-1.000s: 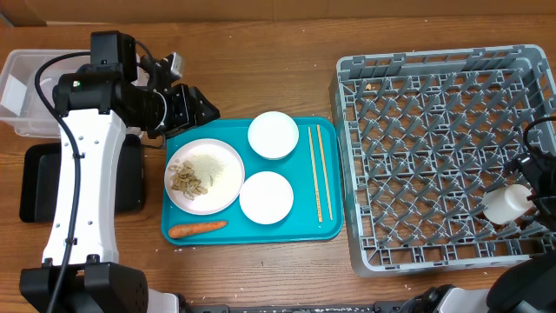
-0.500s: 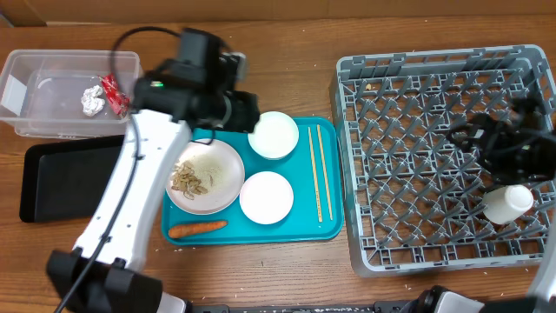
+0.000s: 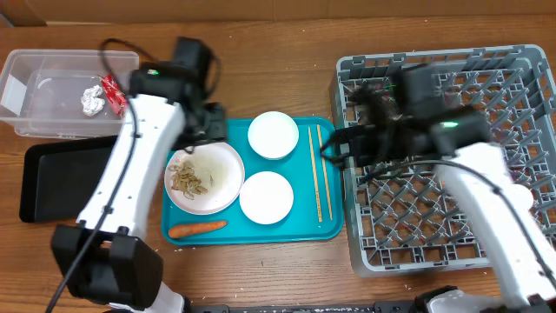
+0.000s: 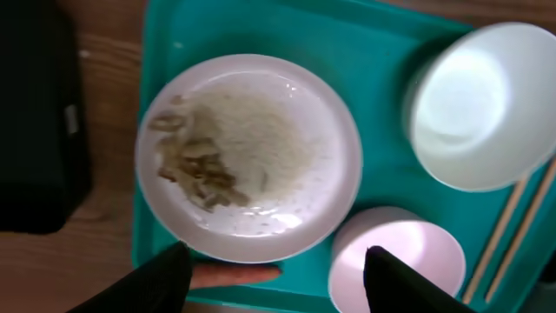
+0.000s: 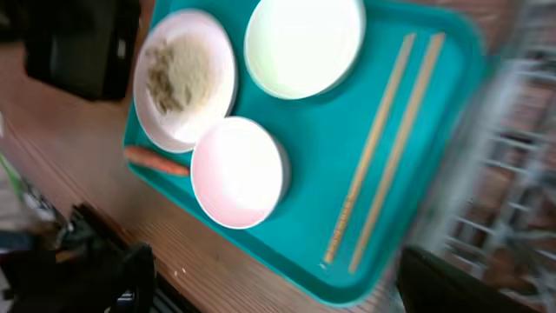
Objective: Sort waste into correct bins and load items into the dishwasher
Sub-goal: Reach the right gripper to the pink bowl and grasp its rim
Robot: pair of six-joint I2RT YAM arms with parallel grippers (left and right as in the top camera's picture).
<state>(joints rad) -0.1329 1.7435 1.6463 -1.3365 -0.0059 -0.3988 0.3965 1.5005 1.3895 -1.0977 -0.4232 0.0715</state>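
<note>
The rack (image 3: 486,87) fills the table's right side; the teal tray (image 3: 300,217) lies just beside it at centre; a black bin (image 3: 61,178) and a clear bin (image 3: 52,122) sit at the left, the clear one behind the black one, holding foil (image 3: 93,98) and a red wrapper (image 3: 113,94).

On the tray: 1 plate (image 4: 252,156) at the left with rice and brown scraps (image 4: 195,165); 2 empty bowls, 1 at the back (image 4: 486,104) and 1 at the front (image 4: 395,261), just beside the plate; 2 chopsticks (image 3: 317,169) lying parallel along the side by the rack; 1 carrot (image 3: 197,229) along the front edge.

The left gripper (image 4: 278,278) hangs over the plate, fingers spread wide and holding nothing; the plate's rim and the carrot show between them.

The right gripper (image 5: 269,287) hovers over the gap between tray and rack, near the chopsticks; the frames are blurred, but its fingers look well apart and empty.
</note>
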